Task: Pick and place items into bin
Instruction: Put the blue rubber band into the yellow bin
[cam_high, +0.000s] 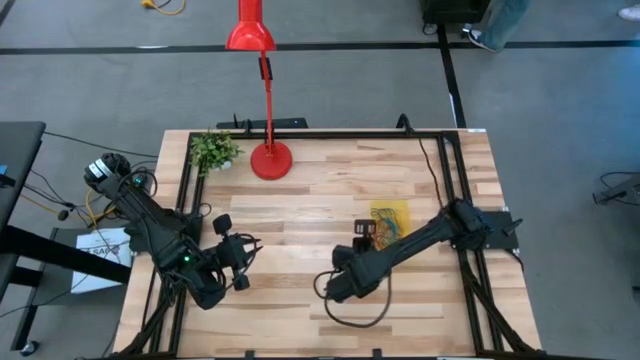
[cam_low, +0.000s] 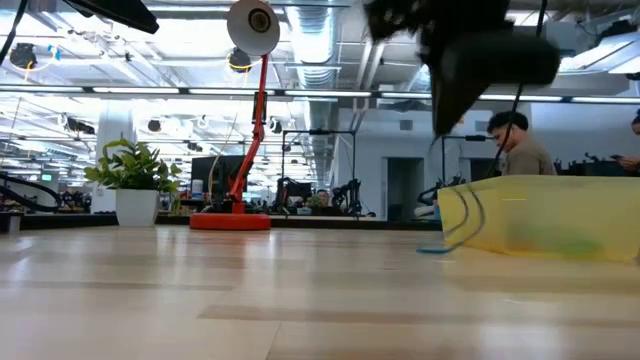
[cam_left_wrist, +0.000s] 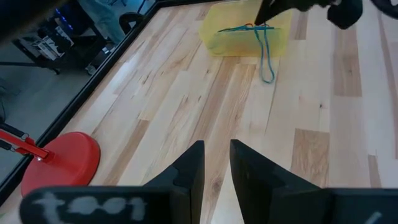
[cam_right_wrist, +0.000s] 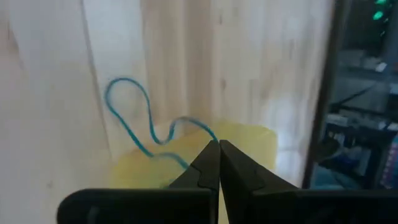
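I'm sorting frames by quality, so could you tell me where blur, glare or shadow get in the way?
Low view: right gripper is a dark silhouette against bright ceiling lights, bin soft. Right wrist view: blurred overall, blue loop still readable. Left wrist view: left gripper and table sharp.

Open workshop room around a light wooden desk.

The desk (cam_high: 300, 200) of pale wood planks sits on a grey floor (cam_high: 100, 90) crossed by dark lines. A red lamp (cam_high: 268, 150) with a round base stands at the desk's far edge, a small potted plant (cam_high: 213, 150) beside it. Beyond the desk, the room has an exposed ceiling with ducts and long bright lights (cam_low: 330, 40), and a person (cam_low: 520, 150) is seated in the background.
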